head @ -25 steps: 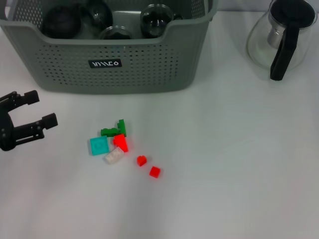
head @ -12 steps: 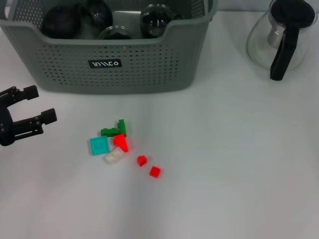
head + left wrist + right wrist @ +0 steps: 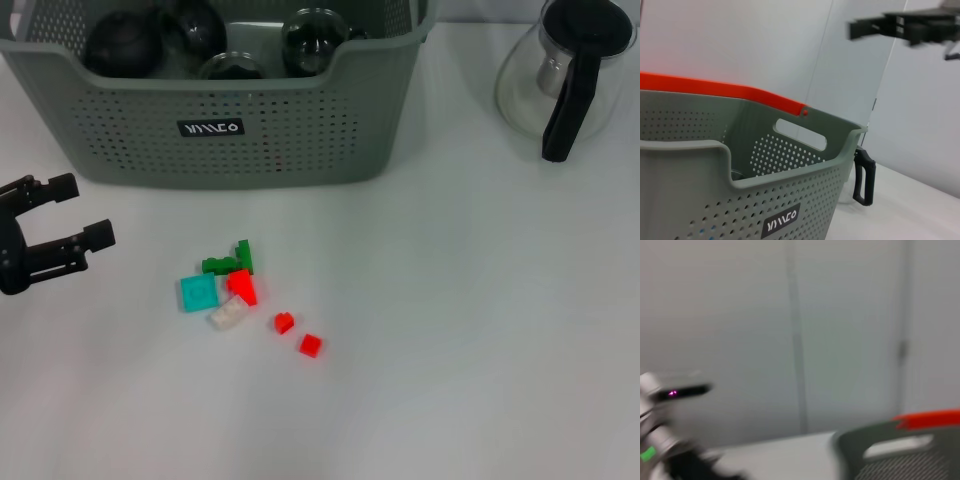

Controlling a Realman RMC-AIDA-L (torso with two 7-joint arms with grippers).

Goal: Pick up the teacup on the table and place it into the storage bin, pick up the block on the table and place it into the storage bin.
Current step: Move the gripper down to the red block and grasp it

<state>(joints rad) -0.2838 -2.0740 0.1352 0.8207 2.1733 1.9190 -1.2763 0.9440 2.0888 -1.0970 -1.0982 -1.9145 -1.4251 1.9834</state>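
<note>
While the left gripper (image 3: 78,211) waited with fingers spread and empty, the blocks (image 3: 228,288) lay on the tabletop (image 3: 470,320) before the storage bin (image 3: 220,120); it should move right, toward the blocks, before lowering over one.

Grey-green perforated storage bin (image 3: 230,120); red, green, teal, white blocks (image 3: 240,290).

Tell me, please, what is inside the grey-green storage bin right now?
The storage bin holds several dark rounded teacups, at least four showing above its front wall. Its floor and anything lower down are hidden by that wall. No blocks are visible inside.
</note>
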